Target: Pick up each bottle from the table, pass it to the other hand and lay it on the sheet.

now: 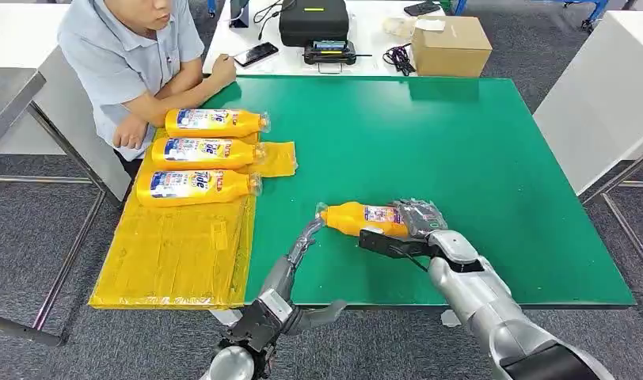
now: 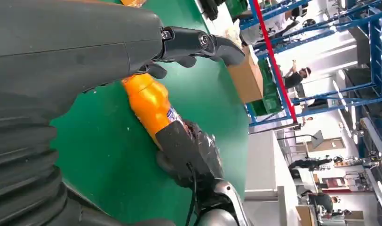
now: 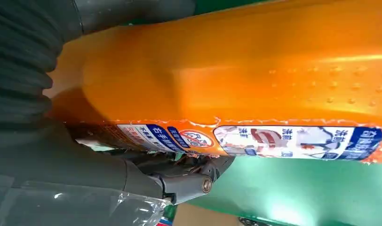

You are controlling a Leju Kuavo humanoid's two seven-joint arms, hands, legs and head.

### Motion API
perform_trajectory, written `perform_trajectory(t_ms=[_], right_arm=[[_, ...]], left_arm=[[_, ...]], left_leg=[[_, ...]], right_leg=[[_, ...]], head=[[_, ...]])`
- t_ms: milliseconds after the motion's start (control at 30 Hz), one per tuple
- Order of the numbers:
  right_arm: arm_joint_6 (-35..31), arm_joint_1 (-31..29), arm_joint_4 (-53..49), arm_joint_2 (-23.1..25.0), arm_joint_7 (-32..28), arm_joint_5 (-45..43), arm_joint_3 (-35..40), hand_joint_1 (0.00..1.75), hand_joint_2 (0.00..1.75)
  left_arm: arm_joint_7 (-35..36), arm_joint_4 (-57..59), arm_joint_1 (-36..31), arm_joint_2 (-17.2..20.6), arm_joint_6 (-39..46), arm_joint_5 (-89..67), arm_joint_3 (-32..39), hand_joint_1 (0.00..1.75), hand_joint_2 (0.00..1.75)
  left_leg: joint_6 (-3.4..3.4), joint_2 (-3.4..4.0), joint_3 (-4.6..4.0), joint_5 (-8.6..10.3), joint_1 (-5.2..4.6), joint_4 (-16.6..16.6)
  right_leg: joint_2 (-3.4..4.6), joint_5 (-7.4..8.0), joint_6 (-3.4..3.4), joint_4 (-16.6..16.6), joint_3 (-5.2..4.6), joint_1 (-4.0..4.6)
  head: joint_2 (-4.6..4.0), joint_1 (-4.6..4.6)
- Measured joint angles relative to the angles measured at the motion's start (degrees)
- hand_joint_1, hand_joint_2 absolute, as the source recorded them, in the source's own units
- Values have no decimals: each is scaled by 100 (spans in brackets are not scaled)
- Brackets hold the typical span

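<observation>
Right hand (image 1: 401, 237) gripping orange bottle (image 1: 364, 218) by its base, held level just above green table (image 1: 461, 150), left hand (image 1: 309, 235) with fingers apart at its cap end, three bottles (image 1: 203, 150) lying on yellow sheet (image 1: 176, 253).

R hand (image 1: 397, 237) grips an orange bottle (image 1: 364, 218) by its base end, bottle lying level just above the green table (image 1: 461, 158), cap end toward the L hand (image 1: 306, 237). L hand fingers reach up to the cap end, at or just short of it; contact unclear. Yellow sheet (image 1: 176, 253) covers the table's left edge w/ three orange bottles (image 1: 199, 150) lying side by side on its far part, caps pointing right. A person (image 1: 132, 55) sits at the far left corner, forearms on the table edge. Beyond the table: cardboard box (image 1: 449, 43), black case (image 1: 313, 20), phone (image 1: 256, 54) on a white surface.
</observation>
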Motion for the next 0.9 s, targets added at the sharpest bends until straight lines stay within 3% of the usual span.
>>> perform_trajectory(t_ms=[433, 600, 900], right_arm=[[891, 88, -107, -159, -876, -1812, -371, 175, 175], [911, 607, -897, -103, -1049, -2786, -701, 175, 175], [874, 1477, -2331, 223, -1112, -3267, -802, 175, 175]], left_arm=[[-272, 105, -8, -28, 327, 431, 20, 0, 175], [-358, 249, -43, -107, 459, 1820, 227, 0, 175], [-206, 540, -43, -157, 238, 3432, 595, 0, 175]], left_leg=[[-3, 11, 54, -9, 2, 0], [-4, 15, 59, -10, 5, -2], [-6, 11, 17, -4, 10, -2]], right_leg=[[4, -4, -3, -3, 43, 3], [6, -2, -4, -2, 51, 7], [5, -2, -4, 1, 16, 11]], head=[[0, 2], [0, 0], [0, 0]])
